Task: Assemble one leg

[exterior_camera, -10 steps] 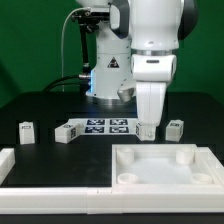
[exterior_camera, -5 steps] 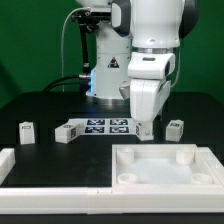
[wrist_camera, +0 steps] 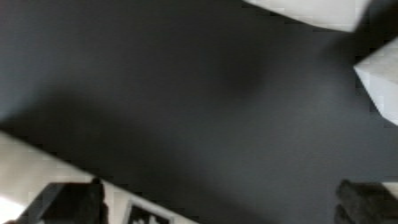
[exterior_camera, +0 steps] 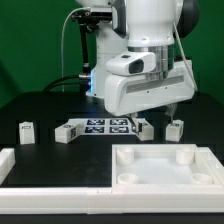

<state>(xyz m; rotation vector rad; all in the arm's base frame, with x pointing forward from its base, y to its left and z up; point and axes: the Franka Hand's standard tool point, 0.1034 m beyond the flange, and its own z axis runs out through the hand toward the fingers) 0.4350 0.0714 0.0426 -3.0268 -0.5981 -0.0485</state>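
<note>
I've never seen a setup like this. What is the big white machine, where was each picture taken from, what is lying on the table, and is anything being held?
The white machine is a robot arm that assembles furniture from loose parts. One picture comes from a camera standing off the arm and looking at the whole scene. The other, blurry one comes from a camera on the arm's wrist, looking past its two-finger gripper.

On the black table lie small white blocks with square tags. These are legs: one leg is at the exterior view's far left, and another is toward its right. The flat strip of tags is the marker board, which is part of the rig, not the furniture. In front lies the large white tray-like top.

In the wrist view the fingers stand apart with nothing between them, so nothing appears to be held.
</note>
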